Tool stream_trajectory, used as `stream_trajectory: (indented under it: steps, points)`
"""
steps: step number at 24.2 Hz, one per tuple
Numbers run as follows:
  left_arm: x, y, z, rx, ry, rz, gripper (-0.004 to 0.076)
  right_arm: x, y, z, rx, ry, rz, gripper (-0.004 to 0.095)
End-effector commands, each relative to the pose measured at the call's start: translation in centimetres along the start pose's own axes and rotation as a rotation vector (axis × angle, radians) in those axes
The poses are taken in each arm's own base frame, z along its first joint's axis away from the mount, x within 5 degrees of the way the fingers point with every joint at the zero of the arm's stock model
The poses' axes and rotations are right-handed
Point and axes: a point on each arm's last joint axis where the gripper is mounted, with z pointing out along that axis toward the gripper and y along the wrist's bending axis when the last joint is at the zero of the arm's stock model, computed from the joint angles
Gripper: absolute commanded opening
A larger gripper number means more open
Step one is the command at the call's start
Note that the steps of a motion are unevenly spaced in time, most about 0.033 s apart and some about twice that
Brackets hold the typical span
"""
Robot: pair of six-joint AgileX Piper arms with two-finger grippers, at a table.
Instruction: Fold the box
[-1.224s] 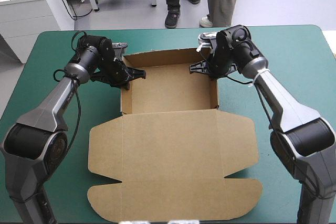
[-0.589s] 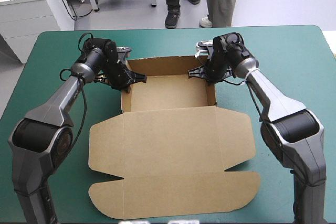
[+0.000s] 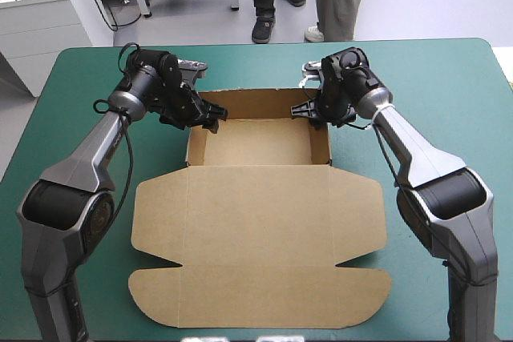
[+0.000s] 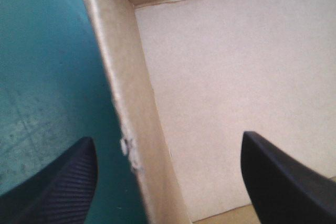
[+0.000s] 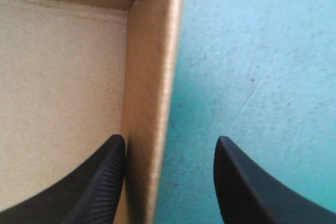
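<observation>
The box (image 3: 256, 222), a cut sheet of brown board, is laid on the teal-green table cover (image 3: 449, 78), roughly at the table's centre. An open tray (image 3: 256, 140) with raised walls has been formed at its 12 o'clock end. The broad lid panel (image 3: 256, 278) with its rounded flaps is left flat and reaches toward 6 o'clock.

The left gripper (image 3: 207, 114), with its two broad black fin-shaped fingers, is set at the tray's 10 o'clock corner. In the left wrist view its fingers (image 4: 68, 182) are held well apart. One is placed outside over the cover and the other inside over the tray floor, and the left side wall (image 4: 123, 103) stands between them, unclamped.

The right gripper (image 3: 309, 110) is mirrored at the 2 o'clock corner. It is likewise spread, with the right side wall (image 5: 152, 77) between its fingers (image 5: 100, 182), and the inner finger is brought close against the board.

Both walls appear to be straddled so that they can be pinched or steadied from either face, and their tucked ends kept from springing outward. The far corners seem to have been chosen because the folds meet there. The lid is judged to be left flat so that the tray interior remains open to both arms.
</observation>
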Motion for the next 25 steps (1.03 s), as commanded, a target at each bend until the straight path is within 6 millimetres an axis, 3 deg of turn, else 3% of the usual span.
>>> stream_trajectory:
  steps: [1,5,9,15,18,21,22,25]
  points:
    - [-0.3,-0.7,-4.3,0.01,-0.082,0.023,0.0557,-0.4,-1.4,-7.7,0.048,-0.186,-0.006,0.0482]
    - [-0.8,-0.6,-6.5,-0.025,-0.137,0.04,0.0557,0.3,-2.0,-11.4,0.061,-0.265,-0.049,0.0482]
    - [-1.1,-1.1,-11.5,-0.037,-0.289,0.058,0.051,1.5,-2.5,-15.9,0.038,-0.355,-0.116,0.0482]
    - [0.8,-1.8,-19.6,-0.056,-0.497,0.079,0.0269,3.6,-3.1,-21.0,-0.024,-0.457,-0.075,0.0482]
    - [4.3,-2.4,-25.6,-0.05,-0.631,0.089,-0.0005,4.0,-3.2,-21.8,-0.042,-0.472,-0.045,0.0482]
    - [7.8,-2.6,-28.7,-0.064,-0.684,0.128,-0.0008,3.8,-2.6,-21.1,-0.093,-0.446,-0.026,0.0482]
    - [10.1,-2.6,-29.7,-0.073,-0.692,0.139,-0.0008,3.4,-2.5,-20.2,-0.086,-0.427,-0.023,0.0482]
    - [15.3,-2.4,-29.9,-0.083,-0.655,0.171,-0.0008,2.3,-1.6,-17.2,-0.117,-0.351,-0.015,0.0482]
